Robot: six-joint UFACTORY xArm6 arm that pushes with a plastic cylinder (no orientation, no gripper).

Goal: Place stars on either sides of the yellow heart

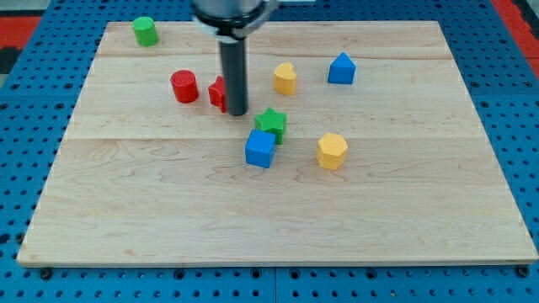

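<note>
Rod comes down from the view's top centre, tip (237, 113) on the wooden board (404, 219). No jaws on this rig, just the straight dark rod, holding nothing. Tip sits right against the red star (217, 93), partly hidden behind the rod from this angle. Red cylinder (184, 86) just to the view's left of that, close but apart. Green star (272, 124) is just right of and slightly below the tip, near but not touching it. Blue cube (260, 149) directly below the green star, the two look to be touching or nearly so. Yellow heart (285, 78) sits up and to the right of the tip, clear of the rod, with the green star below it and the partly hidden red star off to its left. Blue block with a peaked top (341, 69) further right of the heart. Yellow hexagon (332, 151) lower right, well apart from the cube. Green cylinder (145, 31) alone at the board's top-left corner.
</note>
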